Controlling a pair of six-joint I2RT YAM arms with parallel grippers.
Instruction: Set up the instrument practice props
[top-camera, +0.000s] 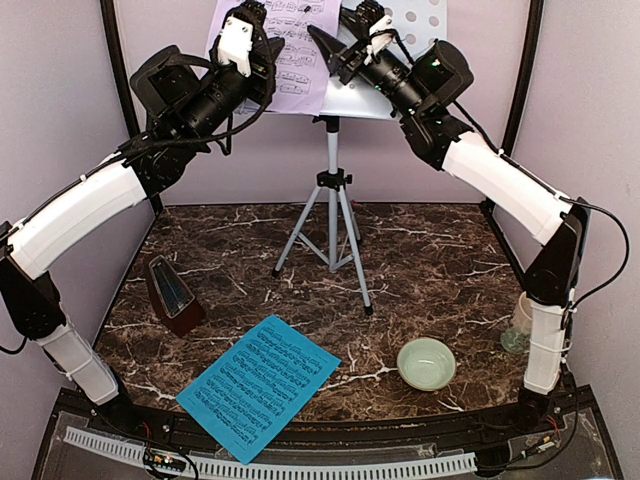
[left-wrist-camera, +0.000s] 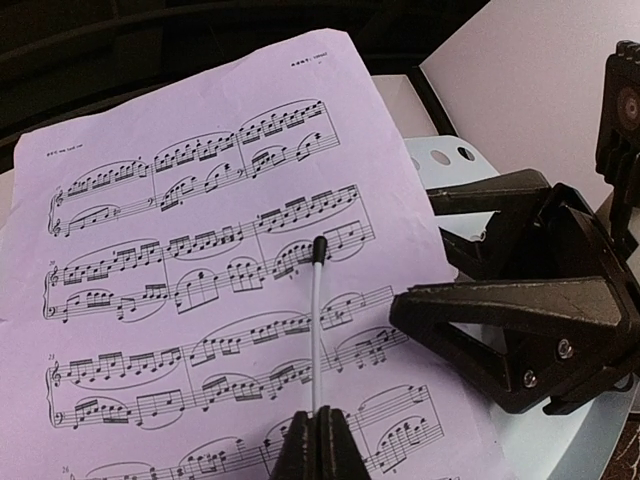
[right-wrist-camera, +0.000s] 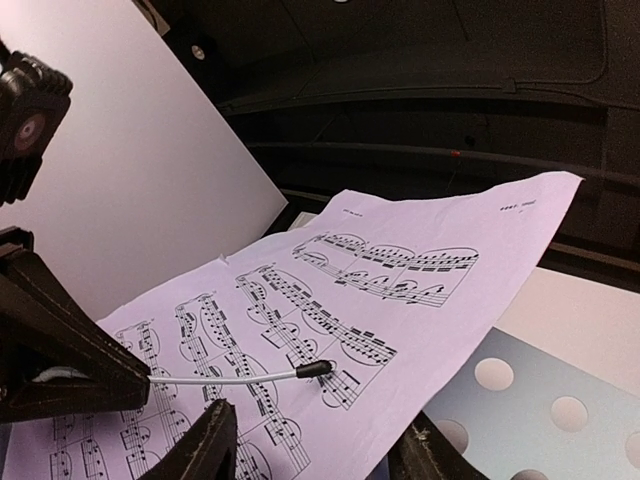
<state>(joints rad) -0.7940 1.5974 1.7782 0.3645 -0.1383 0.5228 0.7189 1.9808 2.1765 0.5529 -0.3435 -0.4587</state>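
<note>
The silver tripod music stand (top-camera: 331, 205) stands at the back centre, its white perforated desk (top-camera: 415, 25) at the top. The lavender page (top-camera: 295, 70) lies on the desk and also shows in the left wrist view (left-wrist-camera: 200, 260) and the right wrist view (right-wrist-camera: 420, 300). My left gripper (top-camera: 262, 22) is shut on the stand's thin white page-holder wire (left-wrist-camera: 317, 330), which lies across the page. My right gripper (top-camera: 325, 45) is open, its jaws astride the page's right edge (right-wrist-camera: 320, 455). The cyan page (top-camera: 260, 385) lies flat at the table's front. The reddish-brown metronome (top-camera: 170, 295) stands at the left.
A pale green bowl (top-camera: 426, 362) sits at the front right. A cream mug (top-camera: 520, 325) stands by the right arm's base. The tripod legs spread over the middle of the dark marble table (top-camera: 430, 260). Both arms reach high towards the desk.
</note>
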